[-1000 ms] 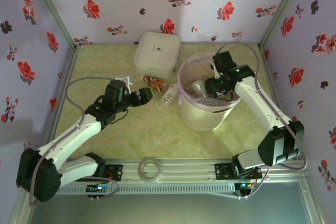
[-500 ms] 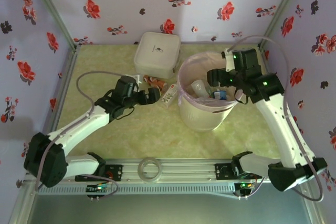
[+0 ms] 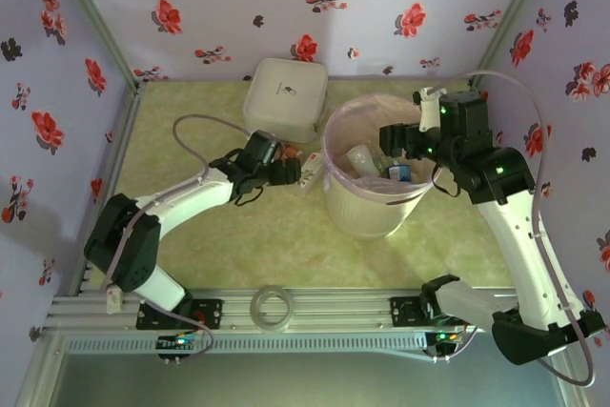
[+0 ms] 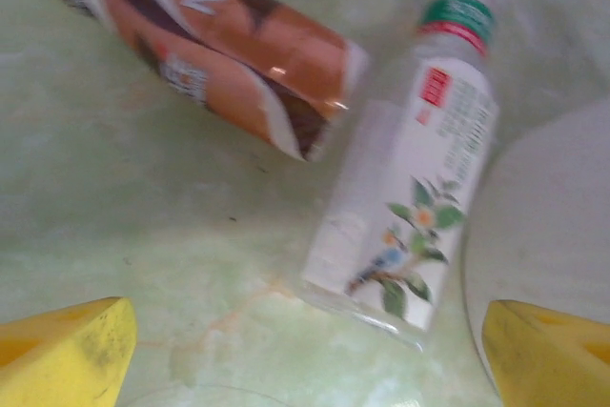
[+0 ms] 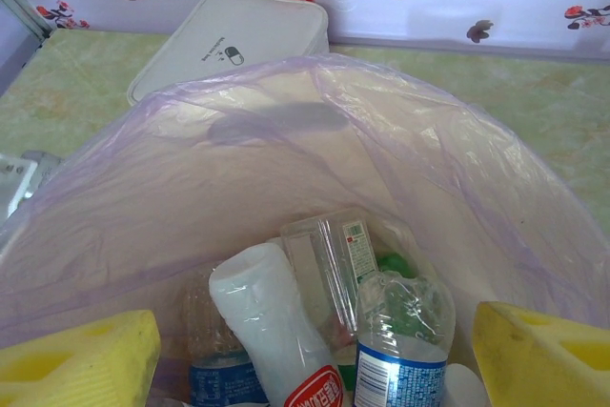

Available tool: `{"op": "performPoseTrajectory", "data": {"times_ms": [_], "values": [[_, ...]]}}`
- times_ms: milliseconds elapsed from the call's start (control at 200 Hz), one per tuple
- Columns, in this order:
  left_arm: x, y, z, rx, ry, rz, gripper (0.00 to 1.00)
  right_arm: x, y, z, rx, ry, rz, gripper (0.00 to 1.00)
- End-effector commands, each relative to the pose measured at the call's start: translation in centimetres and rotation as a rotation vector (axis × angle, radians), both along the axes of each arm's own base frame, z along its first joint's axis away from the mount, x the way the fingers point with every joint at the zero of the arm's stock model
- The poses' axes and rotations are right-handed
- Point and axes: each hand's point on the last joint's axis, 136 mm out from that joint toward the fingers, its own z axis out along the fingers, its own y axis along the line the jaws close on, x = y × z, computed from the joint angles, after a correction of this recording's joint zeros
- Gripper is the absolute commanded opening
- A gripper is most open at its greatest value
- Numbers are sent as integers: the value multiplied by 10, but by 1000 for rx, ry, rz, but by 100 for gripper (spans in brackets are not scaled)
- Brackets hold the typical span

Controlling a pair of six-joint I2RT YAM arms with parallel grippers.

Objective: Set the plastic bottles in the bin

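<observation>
the bin (image 3: 367, 216) is a round, smooth cream bucket standing right of the worktop's (image 3: 181, 131) centre. a thin, wrinkled pink film liner (image 5: 448, 169) drapes over its rim. crumpled plastic bottles (image 5: 329, 264) lie inside, among them a white bottle (image 5: 272, 316) with a red label and a clear blue-labelled bottle (image 5: 400, 345). the right gripper (image 3: 394, 137) hangs over the bin's right rim, its yellow foam pads (image 5: 76, 359) wide apart with nothing between them.

the left gripper (image 3: 283, 172) sits low near the bin's left wall, jaws spread wide and holding nothing. just ahead of it, two cylinders lie on their sides on the glossy green marbled surface: a floral-label bottle (image 4: 405, 197) beside the bin wall and a brown-orange bottle (image 4: 210, 54), whose end appears to meet it. a square white box (image 3: 284, 99) with rounded corners stands at the far edge, just behind them. open worktop lies toward the left edge and along the near edge. a flat clear tape ring (image 3: 274, 307) rests on the near rail.
</observation>
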Motion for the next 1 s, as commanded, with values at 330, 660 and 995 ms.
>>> {"op": "performPoseTrajectory", "data": {"times_ms": [330, 660, 995], "values": [[69, -28, -11, -620, 88, 456, 90, -5, -9, -8, -20, 5, -38, 85], [70, -38, -42, -744, 165, 606, 89, -10, -18, -9, -51, -7, -62, 84], [75, -49, -69, -803, 206, 681, 87, -13, -24, -8, -71, -9, -79, 84]]}}
